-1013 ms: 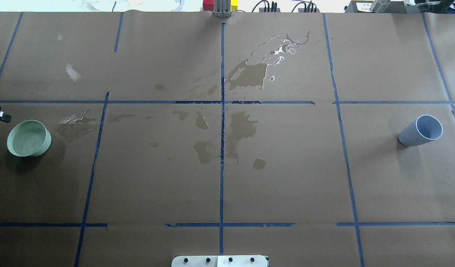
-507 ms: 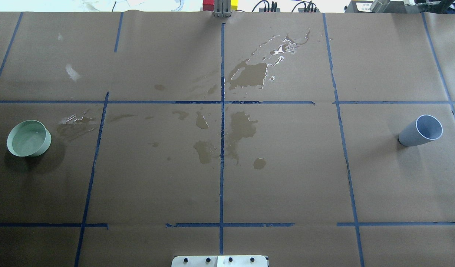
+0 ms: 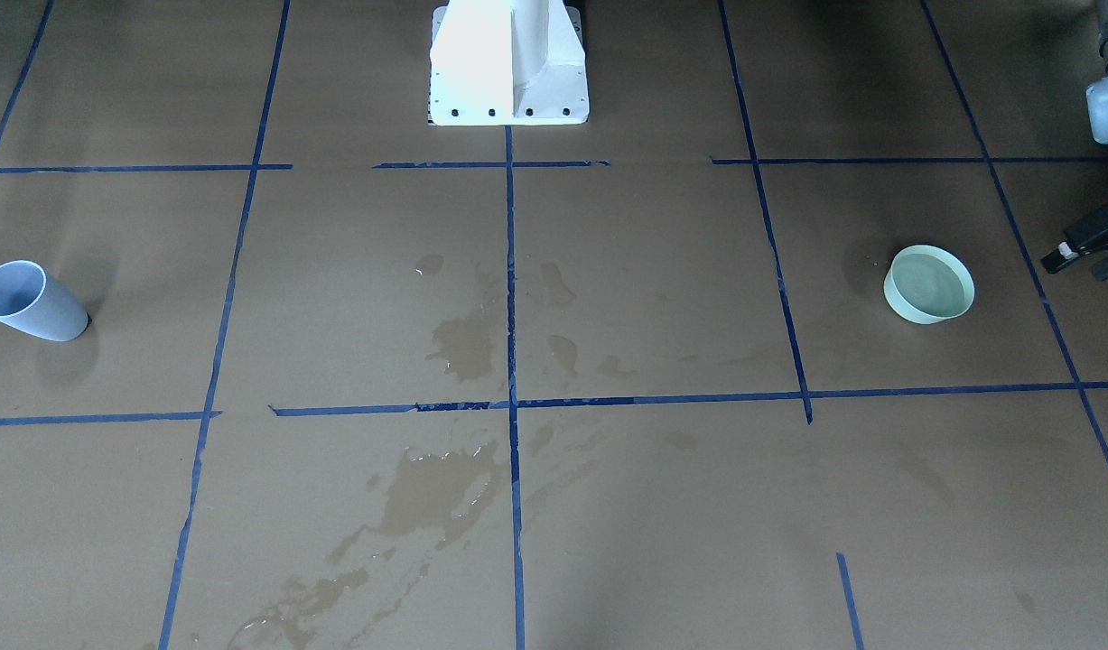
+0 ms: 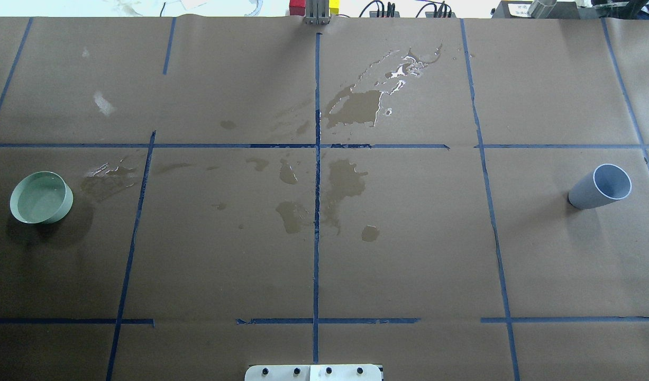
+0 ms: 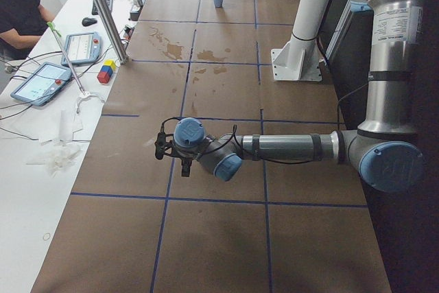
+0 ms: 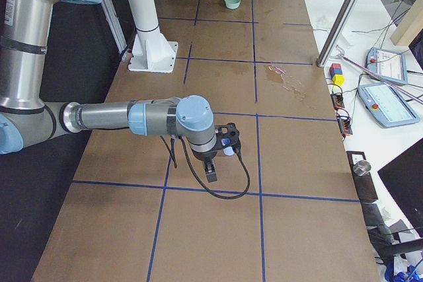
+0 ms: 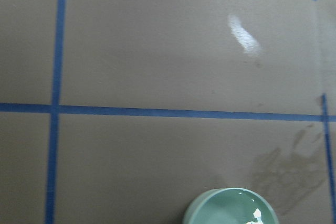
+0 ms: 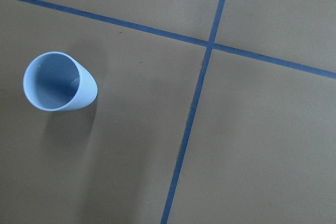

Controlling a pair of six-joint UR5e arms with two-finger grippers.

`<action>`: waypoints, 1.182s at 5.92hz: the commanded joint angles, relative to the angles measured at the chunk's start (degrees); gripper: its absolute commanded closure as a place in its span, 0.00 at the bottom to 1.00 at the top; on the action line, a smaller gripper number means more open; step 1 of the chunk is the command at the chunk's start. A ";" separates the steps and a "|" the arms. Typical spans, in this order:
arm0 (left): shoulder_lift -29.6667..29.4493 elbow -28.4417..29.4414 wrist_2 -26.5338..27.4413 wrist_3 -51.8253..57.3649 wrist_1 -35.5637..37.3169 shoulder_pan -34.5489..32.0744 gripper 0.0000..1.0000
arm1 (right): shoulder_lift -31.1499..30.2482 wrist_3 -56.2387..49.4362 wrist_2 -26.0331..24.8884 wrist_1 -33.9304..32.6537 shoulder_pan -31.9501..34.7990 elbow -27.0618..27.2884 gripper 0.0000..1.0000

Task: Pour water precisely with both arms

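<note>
A pale green bowl (image 4: 41, 197) (image 3: 928, 284) sits at the table's left side and holds the water (image 7: 239, 211), clear with a glossy spot. An empty blue-grey cup (image 4: 599, 186) (image 8: 59, 81) stands upright at the far right. My left gripper (image 3: 1077, 268) hovers beside the bowl, off it toward the table's end, open with nothing between its fingers. It also shows in the exterior left view, where the left gripper (image 5: 164, 147) hangs above the table. My right gripper (image 6: 221, 156) shows only in the exterior right view, near the cup, and it is open.
Dark wet stains (image 4: 345, 182) spread around the table's centre, and a shiny-edged puddle (image 4: 356, 106) lies further out. The white pedestal (image 3: 508, 63) stands at the robot's edge. Tablets, coloured blocks (image 5: 106, 71), a metal pole and a seated person (image 5: 20, 5) line the operators' side.
One second ago the left gripper's fingertip showed at the overhead view's left edge beside the bowl. It has drawn away out of that view. Bowl and cup have not moved.
</note>
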 commanded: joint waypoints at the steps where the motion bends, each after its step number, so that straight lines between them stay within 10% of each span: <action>1: 0.04 -0.75 1.80 13.37 11.51 -3.59 0.00 | 0.01 0.06 0.05 0.01 0.00 -0.15 0.00; 4: -0.05 -11.70 1.97 32.70 39.52 -11.85 0.00 | 0.01 0.32 0.23 0.19 -0.09 -0.24 0.00; 7: 5.82 -15.16 2.50 35.14 42.87 -13.11 0.00 | 0.62 0.32 -0.03 -0.17 -0.35 -1.38 0.00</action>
